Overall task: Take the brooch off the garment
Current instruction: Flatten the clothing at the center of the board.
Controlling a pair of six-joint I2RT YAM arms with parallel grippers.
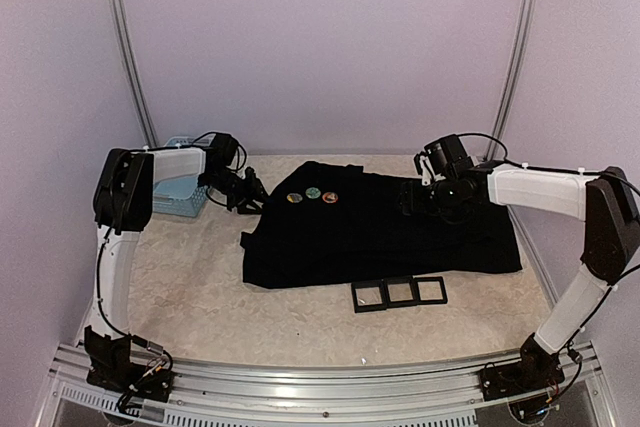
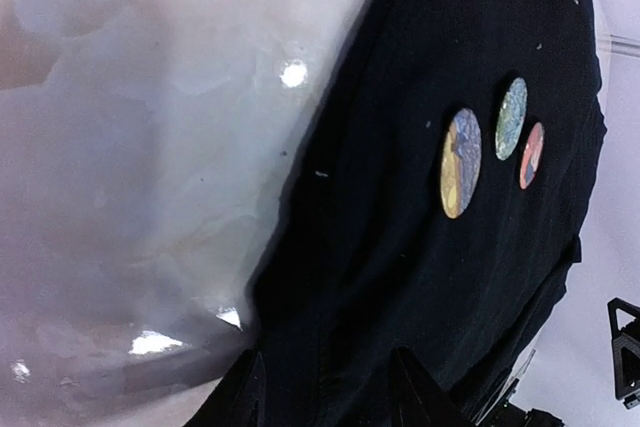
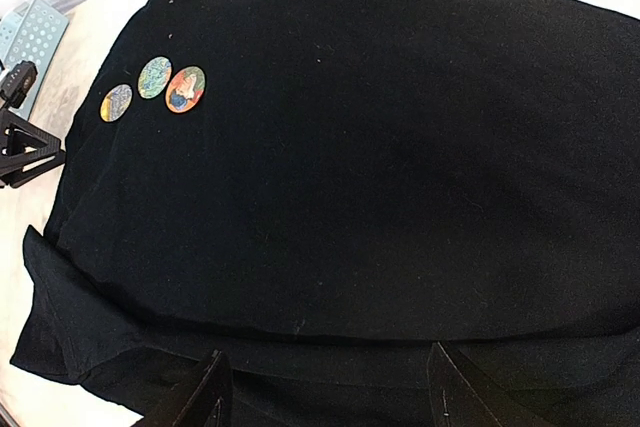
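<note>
The large black fabric garment (image 1: 380, 237) lies flat on the marbled desk (image 1: 200, 297). Its three oval brooches (image 1: 313, 194) sit just right of the left end effector (image 2: 330, 397). The right end effector (image 3: 325, 397) hovers over the cloth. Both have their fingers parted and hold nothing.

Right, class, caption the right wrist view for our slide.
Open right gripper over the black garment, three round brooches on it at upper left.

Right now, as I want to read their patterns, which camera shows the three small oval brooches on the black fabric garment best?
Left wrist: the three small oval brooches appear largest, patterns visible, though slanted. Right wrist shows them smaller, at upper left. The top view shows only tiny coloured dots on the black fabric garment.
</note>
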